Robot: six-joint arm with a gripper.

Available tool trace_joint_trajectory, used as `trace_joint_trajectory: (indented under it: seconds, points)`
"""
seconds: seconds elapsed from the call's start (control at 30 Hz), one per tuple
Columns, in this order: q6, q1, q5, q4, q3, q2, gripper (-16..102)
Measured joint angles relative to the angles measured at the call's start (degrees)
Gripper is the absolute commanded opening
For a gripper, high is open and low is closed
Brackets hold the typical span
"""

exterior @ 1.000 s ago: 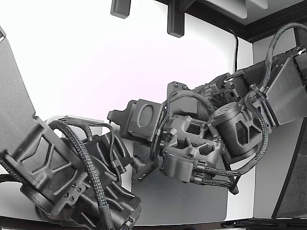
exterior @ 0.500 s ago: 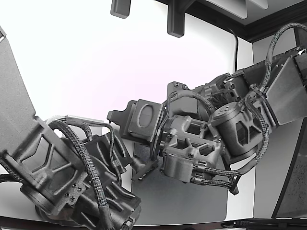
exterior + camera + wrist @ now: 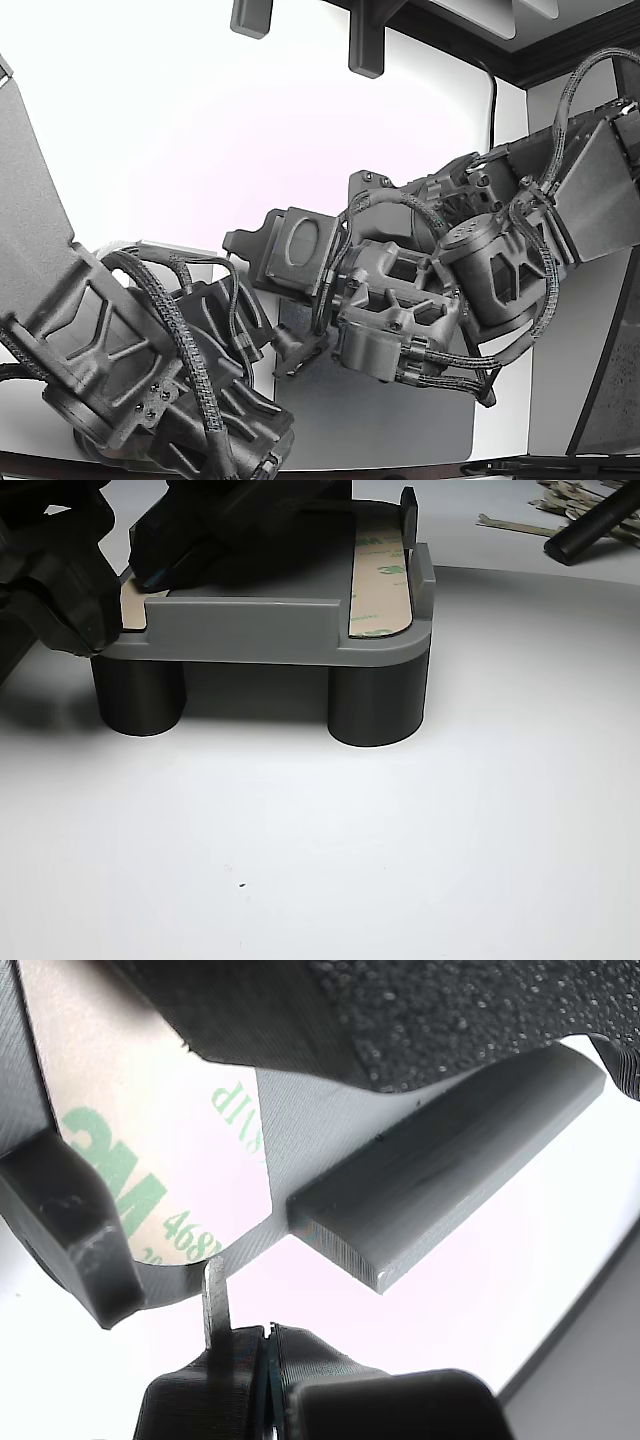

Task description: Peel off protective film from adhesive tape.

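Nothing has visibly shifted since a second ago: both arms stay locked over the grey fixture (image 3: pixel 300 620). On the wrist view the gripper (image 3: pixel 262 1345) has its tips pressed together on a thin film tab (image 3: pixel 215 1295) at the edge of the 3M-printed tape liner (image 3: pixel 150 1150). A second tape strip (image 3: pixel 380 585) lies on the fixture's other side, liner on.

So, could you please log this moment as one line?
phase: peel start | gripper: shut on film tab | tape liner: still on fixture

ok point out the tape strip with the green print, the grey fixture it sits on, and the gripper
tape strip (image 3: pixel 380 585), other view, middle of its printed liner
grey fixture (image 3: pixel 250 630), other view, front wall of the plate
gripper (image 3: pixel 268 1345), wrist view, where the closed fingertips meet, by the thin film tab
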Motion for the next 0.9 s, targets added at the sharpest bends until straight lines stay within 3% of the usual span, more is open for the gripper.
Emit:
trace_joint_trajectory:
  seconds: [0.9]
  points:
    - [0.1, 0.0, 0.1, 0.4, -1.0, -0.7, -11]
